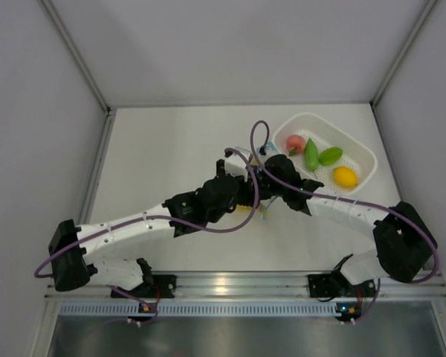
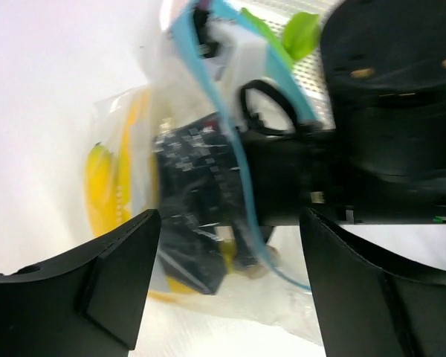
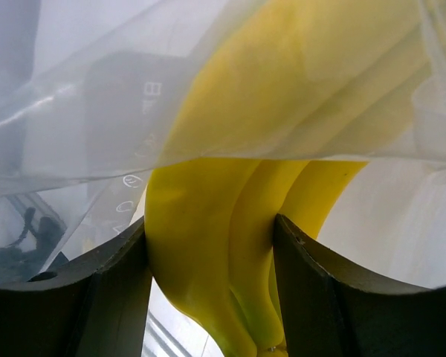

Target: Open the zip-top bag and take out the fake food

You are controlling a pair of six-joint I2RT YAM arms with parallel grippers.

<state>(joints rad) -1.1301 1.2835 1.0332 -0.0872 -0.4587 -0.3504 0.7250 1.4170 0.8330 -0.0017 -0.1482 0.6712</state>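
Note:
The zip-top bag is a clear pouch whose blue zip strip stands open. A yellow banana bunch of fake food shows inside it. My right gripper reaches into the bag and is shut on the banana bunch, which fills the gap between its fingers. My left gripper is open just in front of the bag, with the bag and my right gripper in view between its fingers. In the top view both wrists meet mid-table and hide most of the bag.
A white perforated basket at the back right holds a pink peach, two green pieces and a yellow-orange round fruit. The right arm's black body crowds the left wrist view. Grey walls close in the table.

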